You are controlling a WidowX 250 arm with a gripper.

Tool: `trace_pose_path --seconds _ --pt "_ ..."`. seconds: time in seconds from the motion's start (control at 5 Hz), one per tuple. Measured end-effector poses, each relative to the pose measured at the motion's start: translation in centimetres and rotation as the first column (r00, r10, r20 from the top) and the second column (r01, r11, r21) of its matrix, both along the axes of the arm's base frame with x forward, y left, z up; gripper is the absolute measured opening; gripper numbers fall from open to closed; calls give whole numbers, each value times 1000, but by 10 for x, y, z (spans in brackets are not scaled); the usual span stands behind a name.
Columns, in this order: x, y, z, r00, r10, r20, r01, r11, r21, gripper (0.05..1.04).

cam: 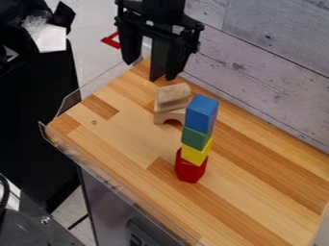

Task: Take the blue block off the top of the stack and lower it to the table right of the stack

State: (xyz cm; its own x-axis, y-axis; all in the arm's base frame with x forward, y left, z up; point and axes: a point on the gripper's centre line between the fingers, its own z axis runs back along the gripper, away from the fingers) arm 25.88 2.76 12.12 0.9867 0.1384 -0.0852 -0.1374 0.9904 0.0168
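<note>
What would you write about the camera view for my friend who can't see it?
A tall blue block tops a tower of one green block, one yellow block and one red block on a striped brown wooden table. Behind it, a plain wooden block rests on a plain wooden arch. A black two-finger robot gripper hangs open beyond them.

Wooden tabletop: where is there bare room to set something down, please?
In this view, the tabletop has bare room right of the block tower, toward the plank wall, and left of the tower, toward the left edge. It is crowded behind the tower: the arch block carries a wooden block, near the pincer.
</note>
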Motion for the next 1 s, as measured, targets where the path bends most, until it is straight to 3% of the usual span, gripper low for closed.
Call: trace_pose_path --seconds 0.2,0.8,1.0 --pt "-3 0 -8 999 4 -32 -4 1000 -6 1001" --pt "-3 -4 6 997 76 34 -75 997 -35 1001" --pt "3 -24 11 998 43 53 -41 999 -27 1001"
